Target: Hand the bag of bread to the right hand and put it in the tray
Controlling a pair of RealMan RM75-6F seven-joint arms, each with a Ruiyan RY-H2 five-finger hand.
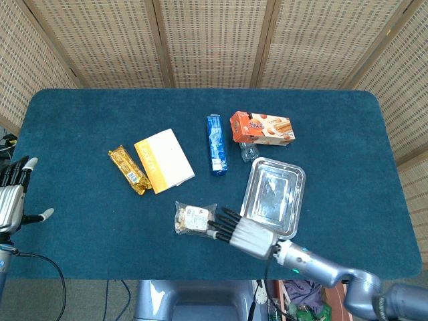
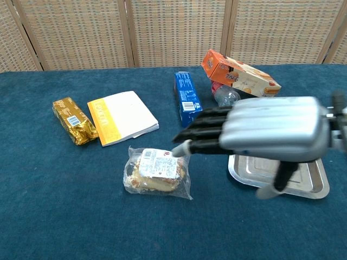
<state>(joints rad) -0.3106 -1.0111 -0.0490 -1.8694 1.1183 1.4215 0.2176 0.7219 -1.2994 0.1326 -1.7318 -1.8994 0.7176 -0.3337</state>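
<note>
The bag of bread (image 1: 196, 219) (image 2: 157, 172), clear with a white label, lies flat on the blue cloth near the front edge. My right hand (image 1: 241, 234) (image 2: 260, 130) is just right of it, fingers stretched out straight toward the bag and holding nothing; whether the fingertips (image 2: 181, 149) touch the bag I cannot tell. The metal tray (image 1: 273, 197) sits empty to the right of the bag; in the chest view the hand hides most of the tray (image 2: 303, 187). My left hand (image 1: 13, 197) hangs open at the far left edge, well away from the bag.
Behind the bag lie a gold packet (image 1: 129, 170) (image 2: 73, 120), a yellow and white pack (image 1: 164, 160) (image 2: 122, 116), a blue box (image 1: 215, 144) (image 2: 187, 98), an orange box (image 1: 262, 128) (image 2: 238, 75) and a small plastic bottle (image 1: 248, 151) (image 2: 223, 95).
</note>
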